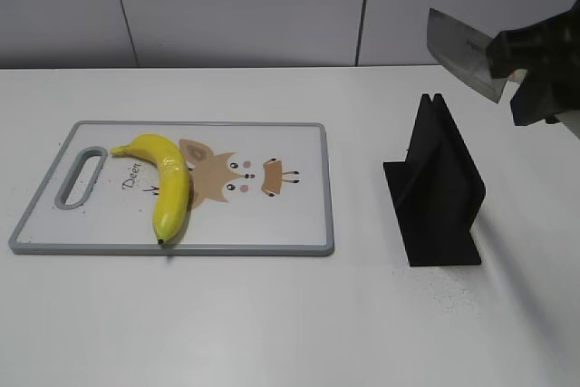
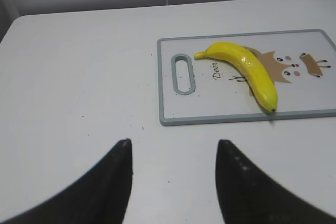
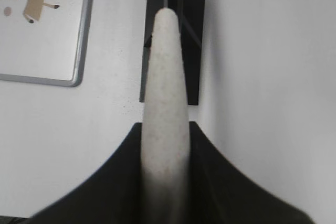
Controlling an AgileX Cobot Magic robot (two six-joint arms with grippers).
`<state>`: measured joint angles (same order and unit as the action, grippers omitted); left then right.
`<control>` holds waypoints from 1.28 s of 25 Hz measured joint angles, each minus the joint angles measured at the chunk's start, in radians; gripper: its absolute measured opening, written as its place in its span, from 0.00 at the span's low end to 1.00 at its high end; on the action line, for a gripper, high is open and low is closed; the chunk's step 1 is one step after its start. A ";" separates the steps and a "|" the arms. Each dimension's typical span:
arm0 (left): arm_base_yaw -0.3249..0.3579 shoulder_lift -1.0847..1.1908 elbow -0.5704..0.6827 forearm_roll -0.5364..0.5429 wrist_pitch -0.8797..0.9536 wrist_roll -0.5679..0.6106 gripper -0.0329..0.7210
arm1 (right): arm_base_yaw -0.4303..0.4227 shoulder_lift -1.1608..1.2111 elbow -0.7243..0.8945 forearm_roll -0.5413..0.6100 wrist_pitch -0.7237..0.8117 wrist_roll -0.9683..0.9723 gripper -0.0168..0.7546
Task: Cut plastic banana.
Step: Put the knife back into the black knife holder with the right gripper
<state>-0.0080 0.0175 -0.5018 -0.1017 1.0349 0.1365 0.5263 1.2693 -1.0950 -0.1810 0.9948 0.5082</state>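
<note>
The plastic banana [image 1: 168, 180] is glossy yellow and curved, and lies on the left half of the white cutting board [image 1: 272, 233]. It also shows in the left wrist view [image 2: 247, 69]. My right gripper [image 1: 530, 70] is shut on a knife [image 1: 462, 52] with a grey blade and pale handle [image 3: 165, 87], held in the air above the black knife stand [image 1: 439, 192], far right of the banana. My left gripper [image 2: 173, 148] is open and empty over bare table, short of the board's handle end. It is out of the exterior view.
The cutting board [image 2: 220, 119] has a grey rim, a handle slot [image 2: 182, 73] and a deer drawing. The black knife stand [image 3: 173, 45] sits right of the board. A grey wall runs behind the white table.
</note>
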 joint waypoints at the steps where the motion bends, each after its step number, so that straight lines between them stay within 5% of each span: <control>1: 0.002 0.000 0.000 0.000 0.000 0.000 0.70 | 0.000 0.011 0.000 -0.016 -0.001 0.012 0.26; 32: 0.003 0.000 0.000 0.000 0.000 0.000 0.58 | 0.000 0.167 0.084 -0.081 -0.174 0.100 0.26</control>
<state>-0.0046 0.0175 -0.5018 -0.1017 1.0349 0.1365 0.5263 1.4359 -1.0114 -0.2625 0.8210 0.6082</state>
